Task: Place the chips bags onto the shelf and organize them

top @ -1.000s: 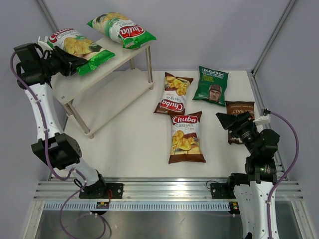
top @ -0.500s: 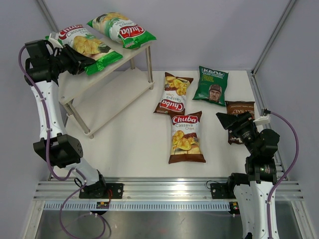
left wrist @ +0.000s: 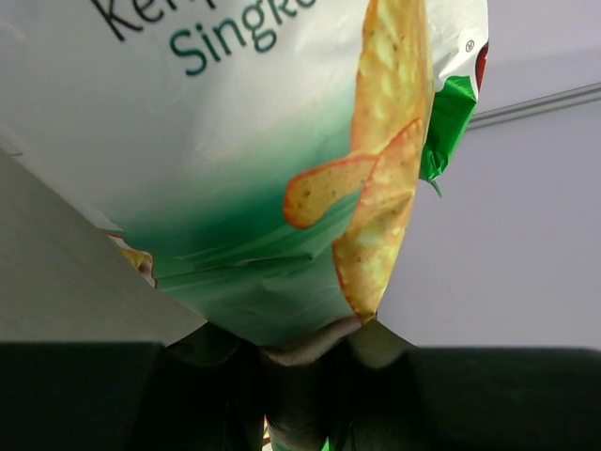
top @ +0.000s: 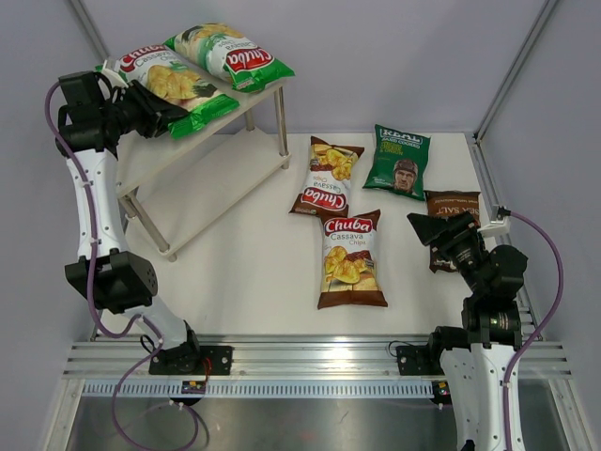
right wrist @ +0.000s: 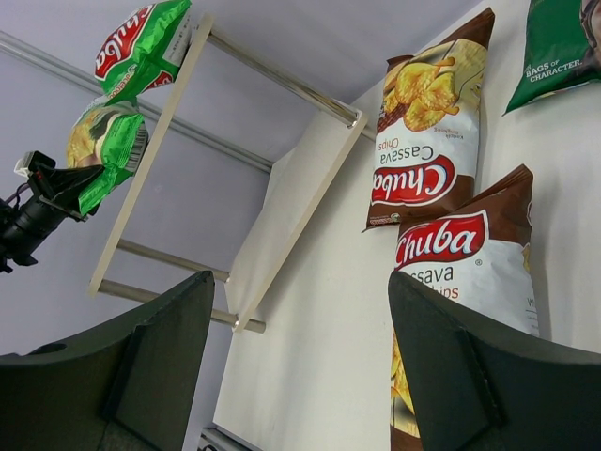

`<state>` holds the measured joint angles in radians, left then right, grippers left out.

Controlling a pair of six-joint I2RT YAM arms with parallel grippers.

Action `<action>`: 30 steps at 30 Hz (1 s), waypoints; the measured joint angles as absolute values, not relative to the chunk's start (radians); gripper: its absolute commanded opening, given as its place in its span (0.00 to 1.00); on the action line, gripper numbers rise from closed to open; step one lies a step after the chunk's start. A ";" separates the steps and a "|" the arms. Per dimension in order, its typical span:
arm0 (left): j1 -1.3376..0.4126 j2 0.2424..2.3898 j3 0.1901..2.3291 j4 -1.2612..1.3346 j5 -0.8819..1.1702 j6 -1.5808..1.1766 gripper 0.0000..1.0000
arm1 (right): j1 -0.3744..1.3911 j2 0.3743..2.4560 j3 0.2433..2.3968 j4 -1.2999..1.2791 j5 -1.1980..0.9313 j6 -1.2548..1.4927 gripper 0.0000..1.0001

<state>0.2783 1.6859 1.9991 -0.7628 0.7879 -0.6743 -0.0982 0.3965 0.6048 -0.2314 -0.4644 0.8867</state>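
Note:
My left gripper [top: 150,111] is shut on the lower edge of a green-white Chuba chips bag [top: 169,83], which lies tilted over the left part of the shelf's top board [top: 155,155]. In the left wrist view that bag [left wrist: 235,169] fills the frame, its edge pinched in my left gripper [left wrist: 300,366]. A second green-white bag [top: 230,56] lies on the top board's far end. Two brown Chuba bags [top: 328,177] [top: 351,258], a dark green bag [top: 399,160] and a dark brown bag [top: 453,211] lie on the table. My right gripper [top: 427,225] stands open over the dark brown bag's near edge.
The shelf's lower board [top: 216,188] is bare. The right wrist view shows the shelf [right wrist: 300,178] from the side, both brown bags [right wrist: 427,132] [right wrist: 470,272] and bare table between the open fingers of my right gripper [right wrist: 300,310]. Grey walls close in left, back and right.
My left gripper has carried the green-white bag to the right, further over the shelf's top board and closer to the other green-white bag. The right arm has not moved.

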 measured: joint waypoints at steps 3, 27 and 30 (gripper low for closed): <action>0.272 1.690 2.001 -0.760 0.785 -0.681 0.32 | -0.098 0.387 0.605 -0.241 -0.464 0.886 0.83; 0.322 1.616 2.004 -0.861 0.631 -0.615 0.99 | -0.098 0.521 0.658 -0.316 -0.495 0.801 0.98; 0.347 1.584 2.004 -0.894 0.611 -0.588 0.99 | -0.098 0.582 0.662 -0.323 -0.515 0.758 0.99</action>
<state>0.3466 1.5841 2.0037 -0.8936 0.6113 -0.5884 -0.0982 0.5819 0.6624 -0.3229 -0.5152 0.7578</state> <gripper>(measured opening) 0.987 0.986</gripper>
